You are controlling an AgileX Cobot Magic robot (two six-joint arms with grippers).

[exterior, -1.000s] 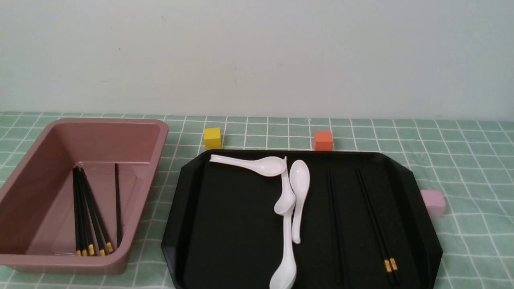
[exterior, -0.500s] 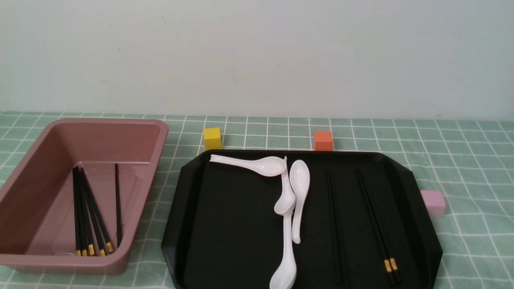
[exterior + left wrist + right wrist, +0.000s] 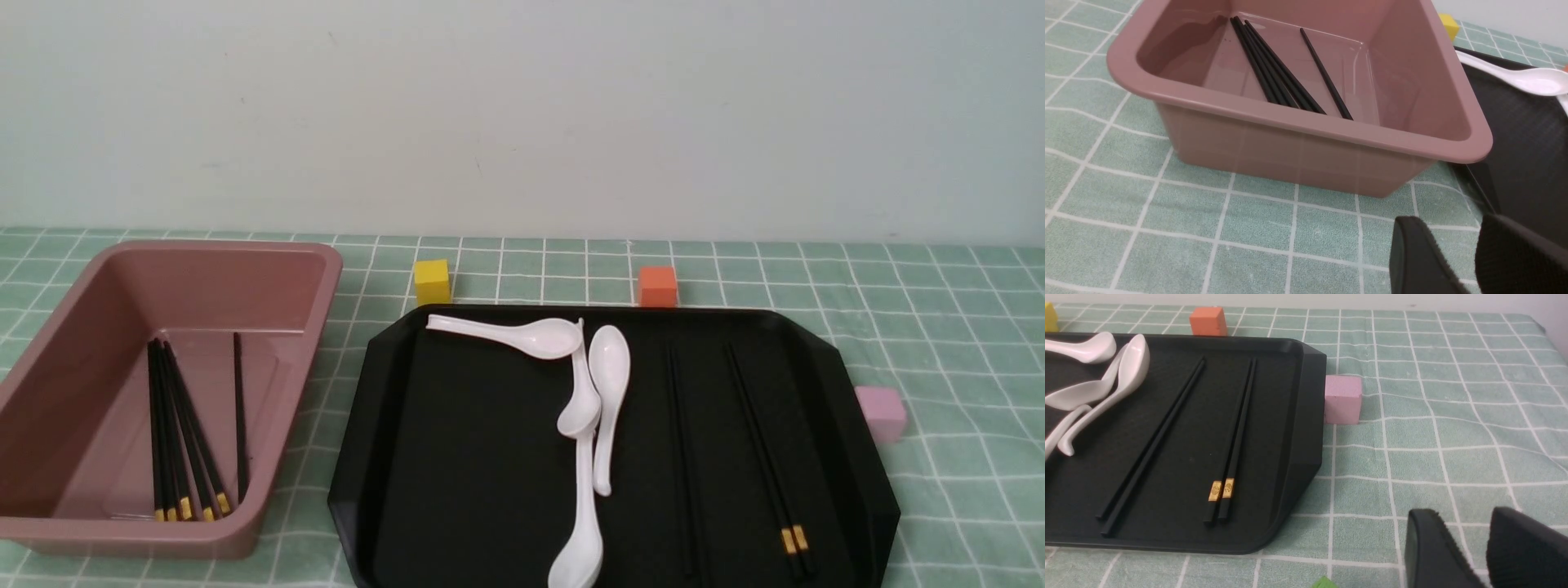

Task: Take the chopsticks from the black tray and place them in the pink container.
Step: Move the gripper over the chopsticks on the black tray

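No word, number, brand or sign can be read anywhere in these views; the nearest thing to one is the gold bands [image 3: 1221,490] on the paired chopsticks [image 3: 1237,428] in the black tray [image 3: 1306,416], which carry a faint darker mark (ornament or characters, too small to tell); the pink container [image 3: 1306,122] shows only bare plastic on its walls and rim.
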